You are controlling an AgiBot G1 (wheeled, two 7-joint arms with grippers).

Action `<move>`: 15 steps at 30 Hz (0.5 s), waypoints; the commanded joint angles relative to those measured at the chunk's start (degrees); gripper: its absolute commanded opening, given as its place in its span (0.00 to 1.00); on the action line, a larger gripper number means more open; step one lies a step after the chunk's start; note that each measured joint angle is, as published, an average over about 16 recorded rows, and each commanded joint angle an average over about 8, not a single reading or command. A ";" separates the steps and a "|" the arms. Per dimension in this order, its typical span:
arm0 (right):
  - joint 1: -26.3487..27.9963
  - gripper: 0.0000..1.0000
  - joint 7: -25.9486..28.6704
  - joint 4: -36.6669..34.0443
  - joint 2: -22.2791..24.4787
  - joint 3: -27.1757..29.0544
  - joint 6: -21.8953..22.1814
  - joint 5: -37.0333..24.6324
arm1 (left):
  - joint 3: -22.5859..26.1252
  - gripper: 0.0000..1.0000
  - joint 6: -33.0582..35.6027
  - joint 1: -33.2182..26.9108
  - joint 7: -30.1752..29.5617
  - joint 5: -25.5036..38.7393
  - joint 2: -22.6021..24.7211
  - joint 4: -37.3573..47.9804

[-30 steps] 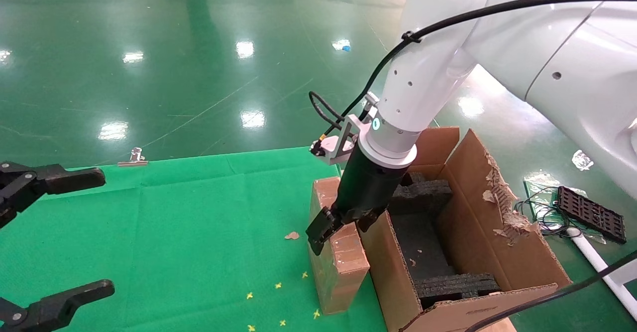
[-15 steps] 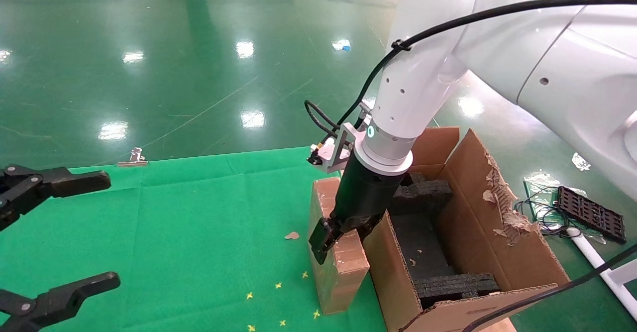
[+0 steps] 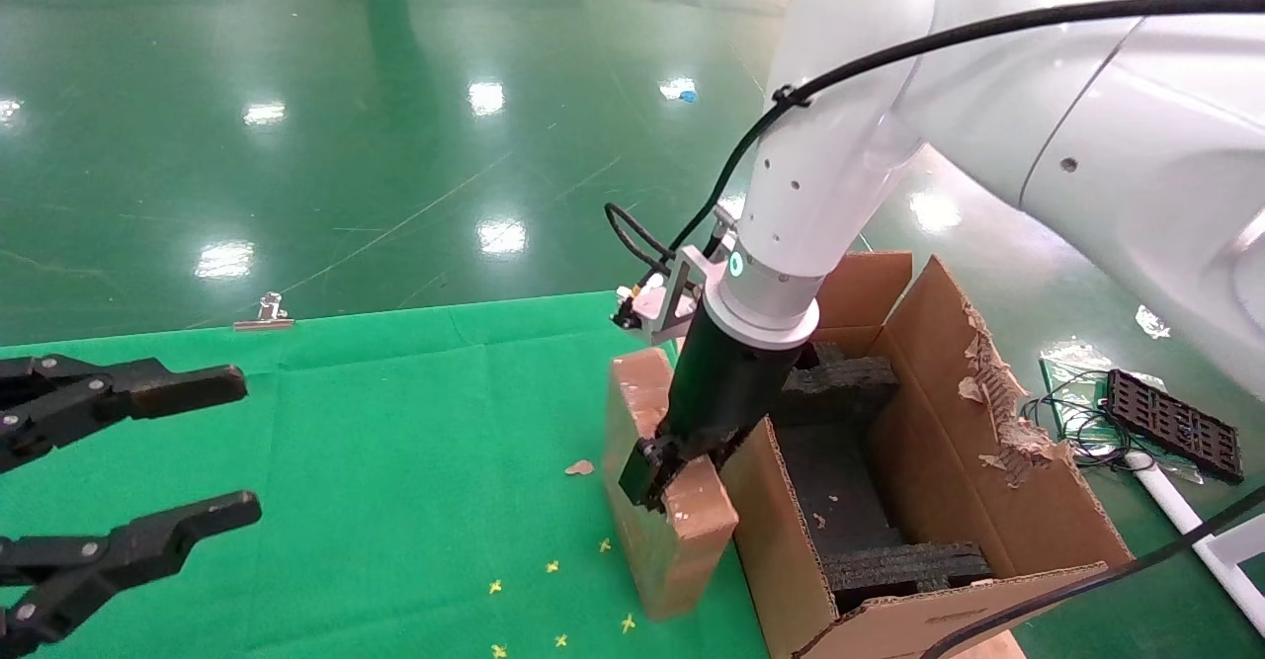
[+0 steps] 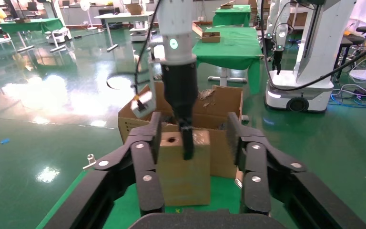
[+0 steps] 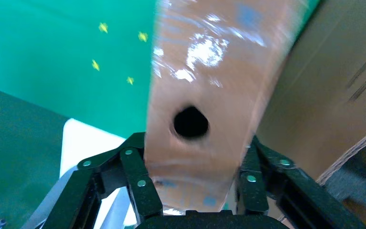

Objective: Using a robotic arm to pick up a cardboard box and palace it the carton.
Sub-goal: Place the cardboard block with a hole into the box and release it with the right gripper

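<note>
**Q:** Where is the small cardboard box (image 3: 664, 501) you are after?

**A:** In the head view it stands on edge just below the centre of the frame, on the green cloth (image 3: 376, 461), tilted a little and close against the outer wall of the large carton (image 3: 998, 501). In the right wrist view the same box fills the middle of the frame, with 1 round hole in its narrow scuffed edge.

**Q:** What is your right arm doing?

**A:** The white robotic arm (image 3: 850, 145) reaches down from the upper right of the head view. Its right gripper (image 3: 682, 456) is clamped across the box's narrow top edge; in the right wrist view you see 1 black finger (image 5: 138, 179) pressed to each broad face.

**Q:** And the carton?

**A:** It sits open at the lower right of the head view, 1 flap torn and ragged, with black foam inserts (image 3: 840, 382) inside.

**Q:** Where is your left gripper (image 3: 148, 466)?

**A:** At the left edge of the head view, hanging over the cloth with its 2 fingers spread wide and nothing between them, well apart from the box.
</note>
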 commanded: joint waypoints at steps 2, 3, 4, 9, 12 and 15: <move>0.96 0.00 -1.54 -0.01 0.46 0.64 0.86 0.37 | 0.01 0.00 0.00 0.00 0.01 -0.01 0.00 0.00; 1.58 0.00 -2.63 -0.10 0.98 1.26 1.37 0.78 | 0.01 0.00 -0.01 0.00 0.01 -0.01 -0.01 0.00; 2.24 0.00 -3.81 -0.29 1.63 2.01 2.00 1.32 | 0.02 0.00 -0.01 0.00 0.01 -0.01 -0.01 0.00; 6.18 0.00 -10.17 -1.89 5.94 5.89 5.69 3.49 | 0.03 0.00 -0.01 -0.01 0.02 -0.02 -0.01 0.00; 8.90 0.00 -12.90 -3.07 8.49 7.35 7.32 3.47 | 0.04 0.00 -0.02 -0.01 0.02 -0.03 -0.02 0.00; 11.61 0.00 -14.41 -4.09 10.84 7.85 7.71 2.52 | 0.06 0.00 -0.02 -0.01 0.03 -0.04 -0.02 0.00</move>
